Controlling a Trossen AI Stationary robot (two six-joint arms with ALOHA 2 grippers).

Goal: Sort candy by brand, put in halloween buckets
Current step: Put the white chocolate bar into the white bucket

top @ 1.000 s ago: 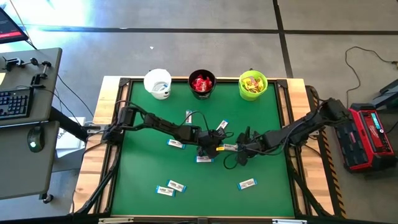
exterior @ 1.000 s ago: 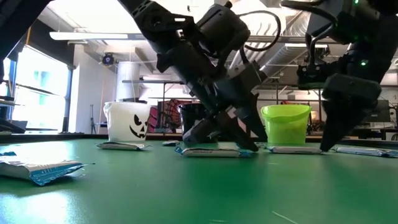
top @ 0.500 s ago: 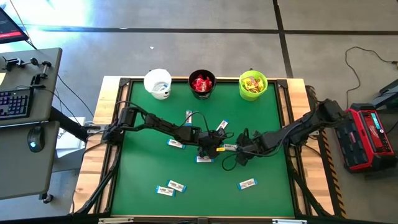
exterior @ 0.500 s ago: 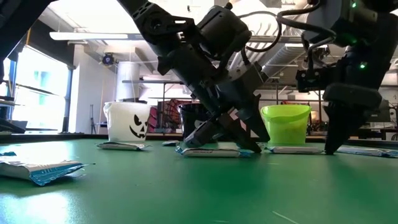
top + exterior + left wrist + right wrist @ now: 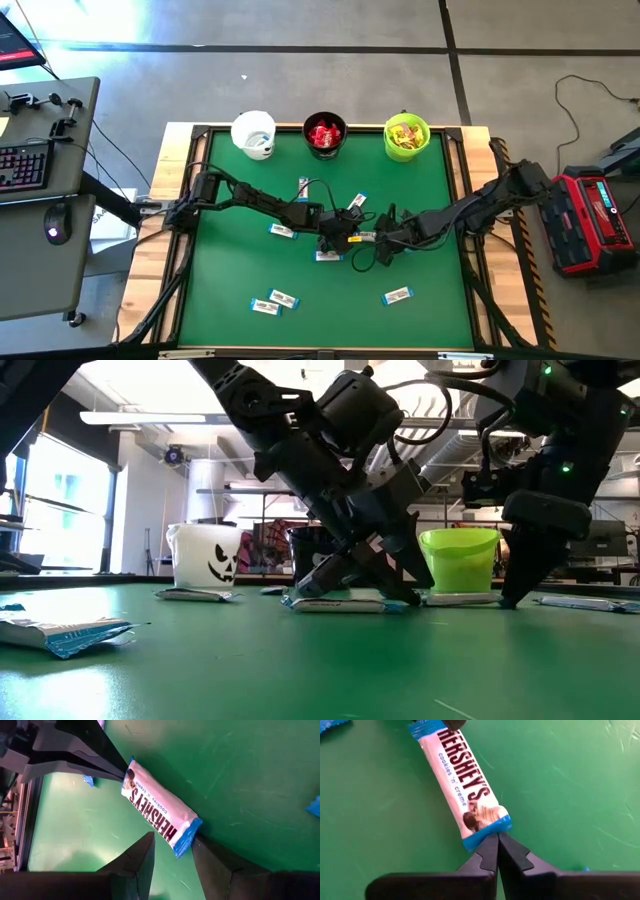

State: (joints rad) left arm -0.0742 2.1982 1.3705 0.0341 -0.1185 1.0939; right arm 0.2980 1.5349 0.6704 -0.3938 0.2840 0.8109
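Left gripper (image 5: 343, 238), jaws apart, straddles one end of a bar (image 5: 467, 787); right gripper (image 5: 497, 851), jaws shut, touches the other end.

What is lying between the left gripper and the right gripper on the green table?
A white-and-blue Hershey's bar lies flat between them: the left gripper is at one end, the shut right gripper touches the other. Both wrist views show it.

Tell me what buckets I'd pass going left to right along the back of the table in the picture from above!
Round white pail → round black pail holding red candy → round lime green pail holding yellow candy.
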